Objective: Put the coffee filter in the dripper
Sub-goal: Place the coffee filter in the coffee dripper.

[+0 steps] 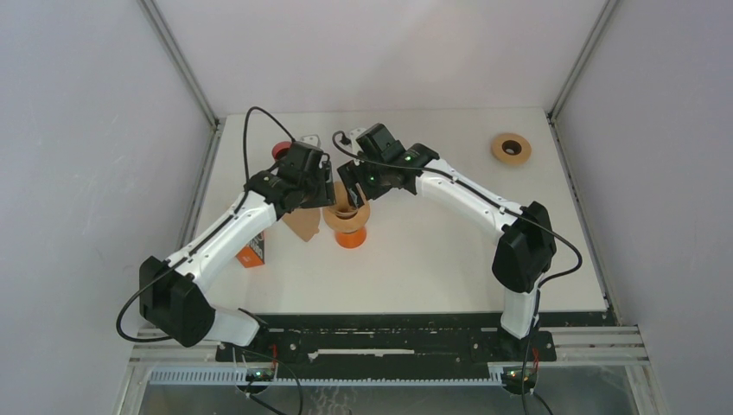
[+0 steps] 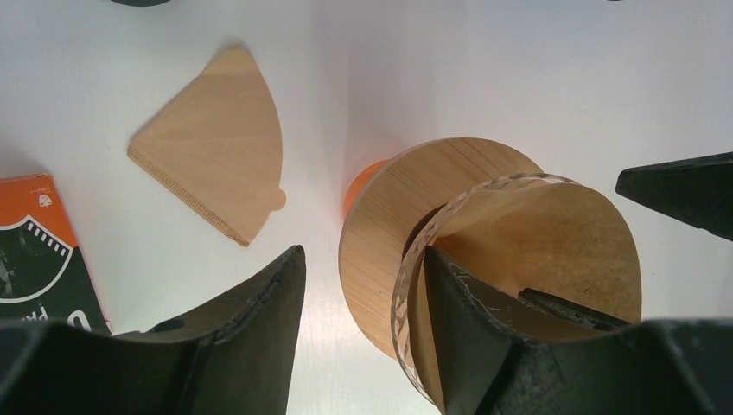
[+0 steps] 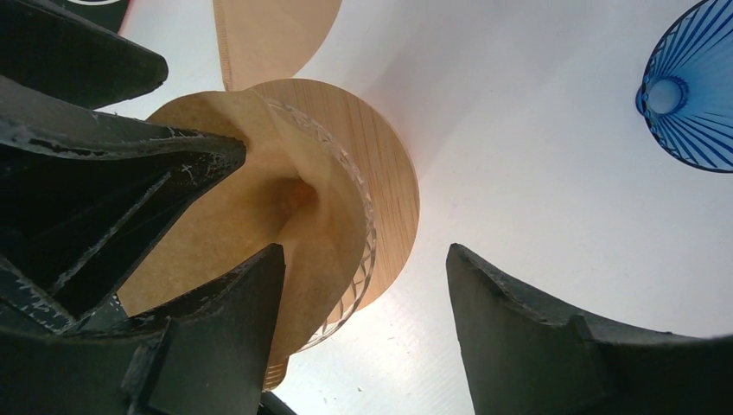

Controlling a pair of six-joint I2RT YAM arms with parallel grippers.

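The dripper (image 1: pixel 349 216) is a glass cone in a round wooden collar (image 2: pixel 393 226) on an orange base (image 1: pixel 351 239), at mid table. A brown paper coffee filter (image 3: pixel 251 164) sits opened inside the cone. My left gripper (image 2: pixel 363 252) is open and straddles the rim, with one finger (image 2: pixel 484 337) down inside the filter and the other outside the collar, clear of it. My right gripper (image 3: pixel 365 251) is open too, with one finger (image 3: pixel 233 328) over the filter's inner wall and the other out over the table. A second filter (image 2: pixel 216 143) lies folded flat to the dripper's left.
An orange and black box (image 1: pixel 252 251) lies left of the flat filter. A blue ribbed dripper (image 3: pixel 691 86) stands nearby in the right wrist view. A wooden ring holder (image 1: pixel 511 148) sits at the back right, and a red object (image 1: pixel 281 150) behind the left arm.
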